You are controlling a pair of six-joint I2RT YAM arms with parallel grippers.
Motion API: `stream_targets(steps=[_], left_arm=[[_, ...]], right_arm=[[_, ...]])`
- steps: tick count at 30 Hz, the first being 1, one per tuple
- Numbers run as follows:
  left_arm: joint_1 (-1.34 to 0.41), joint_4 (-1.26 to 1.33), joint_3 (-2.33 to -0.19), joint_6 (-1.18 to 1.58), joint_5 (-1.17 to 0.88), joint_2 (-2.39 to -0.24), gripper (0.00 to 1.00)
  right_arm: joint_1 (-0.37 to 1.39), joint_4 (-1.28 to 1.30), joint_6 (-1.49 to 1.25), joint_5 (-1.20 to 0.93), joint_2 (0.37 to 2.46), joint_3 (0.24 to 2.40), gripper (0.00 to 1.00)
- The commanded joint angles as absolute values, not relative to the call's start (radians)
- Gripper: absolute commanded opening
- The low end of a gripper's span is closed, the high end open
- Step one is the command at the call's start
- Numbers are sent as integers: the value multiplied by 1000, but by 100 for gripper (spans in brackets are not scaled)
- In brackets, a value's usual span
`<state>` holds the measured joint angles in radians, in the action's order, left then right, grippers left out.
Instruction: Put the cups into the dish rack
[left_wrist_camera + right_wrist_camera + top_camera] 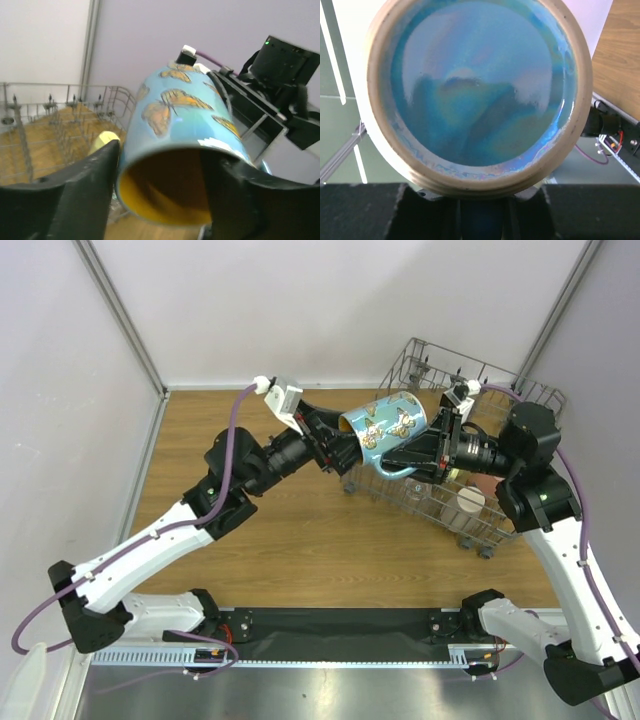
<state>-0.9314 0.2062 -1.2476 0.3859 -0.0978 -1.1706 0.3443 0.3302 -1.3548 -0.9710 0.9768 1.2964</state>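
The blue cup (385,423) hangs in the air on its side between the two arms, over the left end of the dish rack (500,390) and not yet inside it. Its long axis runs left to right: the yellow-lined mouth faces the left gripper (342,440), the base faces the right gripper (420,455).

In the left wrist view the fingers (85,185) stand on either side of the mouth, close against the wall; they are opening, letting go of the cup. In the right wrist view the base (480,90) fills the picture, and a strip of blue sits between the dark fingers (380,210) below it – most likely the handle, with that gripper narrowed onto it.

The right arm is the one nearer the rack, so the loading looks like its job – the left would need to back off leftward, along the cup's axis, clear of the rim. A pale cup (470,502) already sits in the rack just below.
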Motion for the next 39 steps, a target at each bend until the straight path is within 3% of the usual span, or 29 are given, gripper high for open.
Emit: stream_targets(steps=[1, 4, 15, 21, 26, 39], left_arm=[[-950, 252, -1281, 387, -39, -1092, 86], [-946, 213, -1253, 377, 57, -1039, 100], [-914, -141, -1195, 390, 353, -824, 100], [-914, -379, -1175, 432, 328, -747, 100], [-914, -560, -1172, 489, 328, -696, 100], [-913, -865, -1304, 382, 247, -658, 99]], right_arm=[[337, 252, -1335, -934, 962, 1301, 0], [321, 253, -1324, -920, 956, 1304, 0], [224, 657, -964, -741, 1018, 1449, 0], [180, 819, -756, -479, 1110, 1551, 0], [143, 789, -689, -251, 1138, 1531, 0], [84, 663, -554, -22, 1383, 1557, 0]])
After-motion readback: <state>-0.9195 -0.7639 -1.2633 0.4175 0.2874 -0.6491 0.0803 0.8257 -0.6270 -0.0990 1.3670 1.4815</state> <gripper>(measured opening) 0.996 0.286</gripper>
